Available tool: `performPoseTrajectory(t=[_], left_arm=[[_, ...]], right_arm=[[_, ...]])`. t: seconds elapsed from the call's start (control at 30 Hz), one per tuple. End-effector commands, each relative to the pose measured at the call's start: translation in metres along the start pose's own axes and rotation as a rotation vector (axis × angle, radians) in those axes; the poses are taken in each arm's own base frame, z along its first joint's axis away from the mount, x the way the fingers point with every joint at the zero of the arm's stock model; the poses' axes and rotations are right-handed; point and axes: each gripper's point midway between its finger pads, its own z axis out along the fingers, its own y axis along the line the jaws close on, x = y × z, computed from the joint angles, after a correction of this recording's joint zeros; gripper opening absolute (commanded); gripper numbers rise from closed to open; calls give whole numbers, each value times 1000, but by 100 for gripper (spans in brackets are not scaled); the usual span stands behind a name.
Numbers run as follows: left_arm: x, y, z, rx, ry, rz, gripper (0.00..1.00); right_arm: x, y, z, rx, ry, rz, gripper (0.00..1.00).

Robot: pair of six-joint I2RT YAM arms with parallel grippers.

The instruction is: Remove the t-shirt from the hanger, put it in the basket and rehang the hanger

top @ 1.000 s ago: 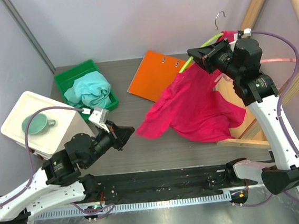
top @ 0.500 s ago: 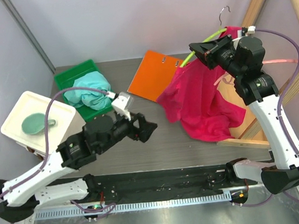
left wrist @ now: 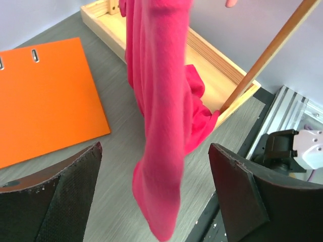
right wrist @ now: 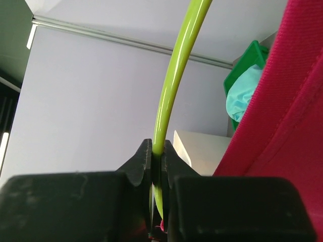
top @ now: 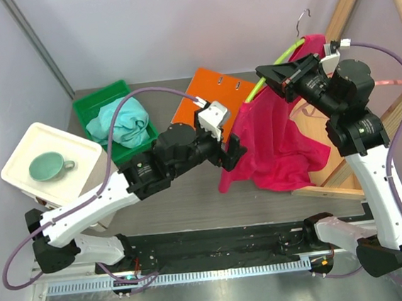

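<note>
Right hand (right wrist: 157, 152) pinches hanger (right wrist: 174, 75); far hanger arm hidden under t-shirt (top: 271, 136).

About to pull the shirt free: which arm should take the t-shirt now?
Left. The left gripper is open and faces the hanging t-shirt, so it could likely close on it and pull. The right gripper is shut on the green hanger, holding it up.
</note>
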Motion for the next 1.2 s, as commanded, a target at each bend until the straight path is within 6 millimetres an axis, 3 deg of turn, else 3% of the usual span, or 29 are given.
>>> performPoseTrajectory(t=[0.0, 0.07, 0.1, 0.3, 0.33, 0.4, 0.43, 0.47, 0.53, 0.6, 0.77, 0.93, 1.07, 1.17], left_arm=[[-34, 3, 9, -1, -114, 1, 69], [-35, 8, 12, -20, -136, -20, 39], [-37, 18, 10, -77, -153, -56, 0], [-6, 33, 5, -129, -118, -129, 0], [-7, 32, -3, -123, -131, -153, 0], [15, 36, -8, -130, -107, -172, 0], [11, 37, -21, -130, -141, -210, 0], [37, 42, -23, -146, -108, -213, 0], [37, 45, -41, -149, -167, -268, 0], [59, 54, -48, -184, -141, -279, 0], [74, 57, -64, -190, -137, -324, 0], [81, 56, -60, -194, -103, -313, 0], [78, 55, -52, -199, -82, -306, 0], [69, 60, -49, -236, -80, -304, 0]], right_arm=[[-5, 46, -27, -158, -51, -32, 1], [-5, 46, -30, -161, -54, -20, 1], [-5, 46, -31, -163, -57, -18, 1], [-12, 51, -38, -170, -108, 7, 1], [-15, 49, -38, -164, -124, 14, 1], [-24, 49, -40, -161, -180, 43, 1], [-27, 47, -39, -154, -198, 52, 1], [-30, 47, -40, -154, -215, 61, 1], [-38, 44, -37, -143, -257, 97, 1], [-43, 44, -35, -148, -275, 111, 1], [-43, 46, -25, -181, -252, 174, 1], [-30, 58, -24, -244, -167, 200, 1], [3, 72, -28, -289, 34, 145, 1], [33, 70, -39, -310, 208, 156, 1]])
